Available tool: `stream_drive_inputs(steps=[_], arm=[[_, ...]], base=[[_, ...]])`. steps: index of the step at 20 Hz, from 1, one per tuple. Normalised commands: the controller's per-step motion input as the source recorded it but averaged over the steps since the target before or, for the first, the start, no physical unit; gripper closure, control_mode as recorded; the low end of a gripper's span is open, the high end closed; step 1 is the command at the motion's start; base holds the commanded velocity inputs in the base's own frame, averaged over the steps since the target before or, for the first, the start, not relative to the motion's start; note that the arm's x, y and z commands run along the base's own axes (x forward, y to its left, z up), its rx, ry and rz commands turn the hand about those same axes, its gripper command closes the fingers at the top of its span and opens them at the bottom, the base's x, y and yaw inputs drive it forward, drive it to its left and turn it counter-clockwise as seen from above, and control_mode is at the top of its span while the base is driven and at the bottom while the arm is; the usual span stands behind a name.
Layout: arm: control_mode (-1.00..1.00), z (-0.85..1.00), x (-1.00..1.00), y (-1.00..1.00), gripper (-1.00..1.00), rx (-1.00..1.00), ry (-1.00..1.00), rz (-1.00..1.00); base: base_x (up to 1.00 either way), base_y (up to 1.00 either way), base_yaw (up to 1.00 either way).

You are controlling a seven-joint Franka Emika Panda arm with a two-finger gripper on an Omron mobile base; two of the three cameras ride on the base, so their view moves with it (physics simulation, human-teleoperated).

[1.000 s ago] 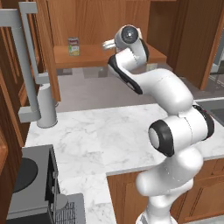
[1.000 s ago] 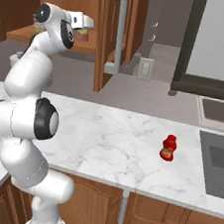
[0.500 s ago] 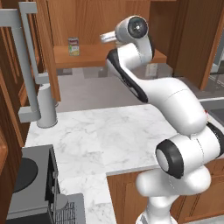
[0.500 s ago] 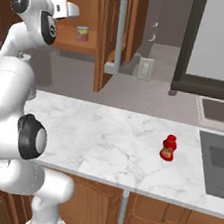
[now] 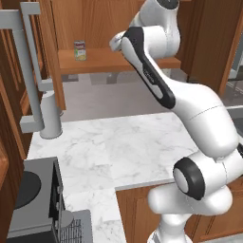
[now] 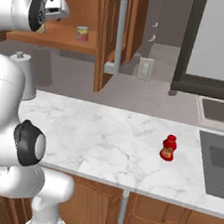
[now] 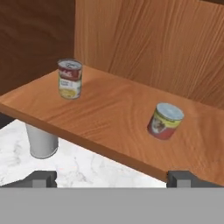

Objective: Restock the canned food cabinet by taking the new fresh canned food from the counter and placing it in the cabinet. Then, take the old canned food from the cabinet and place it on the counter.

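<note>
New canned food (image 7: 165, 121): squat can, orange-red and yellow label, standing upright on the cabinet shelf board (image 7: 109, 113), already off the table; also showing in the right base view (image 6: 82, 33)
Old canned food (image 7: 70, 78): taller, slimmer can, red above and yellow-green below, standing upright on the same board, well apart from the squat can and nearer the board's left end; also showing in the left base view (image 5: 80, 50)
Cabinet (image 5: 95, 23): brown wood, doors standing open, shelf sitting above the table
Table (image 6: 105, 138): white marble with grey veining, carrying a small red bottle (image 6: 168, 148) and a grey cylinder (image 5: 50, 116) at the back
Pincer (image 7: 111, 177): tips spread wide apart with nothing between them, hanging in front of the shelf edge and looking across the board at both cans
Step in hand: judging by how things lie, first half done; the old can is waiting to be taken down
Risks: picking the wrong can, since the squat one is lying closer to the pincer's line; nudging the squat can while reaching across; knocking the tall can over, being slim and near the left end, if the tips are closing off-centre; catching the shelf edge on approach
</note>
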Motion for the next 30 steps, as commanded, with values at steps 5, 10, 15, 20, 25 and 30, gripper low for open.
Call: stream_drive_inputs(steps=[5, 10, 15, 20, 25, 30], arm=[[-1.00, -0.13, -0.06, 0.51, -1.00, 0.00, 0.00, 0.02], [-1.00, -0.38, 0.02, 0.63, -1.00, -0.02, 0.00, 0.00], [-1.00, -0.23, 0.41, 0.63, -1.00, 0.00, -0.02, -0.03], [-1.00, -0.01, 0.48, 0.56, -1.00, 0.00, 0.00, -0.06], [-1.00, 0.00, 0.51, 0.18, -1.00, 0.00, 0.00, -0.05], [-1.00, -0.06, 0.34, 0.00, -1.00, 0.00, 0.00, -0.01]], base=[[0.00, 0.00, 0.00], [0.00, 0.00, 0.00], [0.00, 0.00, 0.00], [0.00, 0.00, 0.00], [0.00, 0.00, 0.00], [0.00, 0.00, 0.00]])
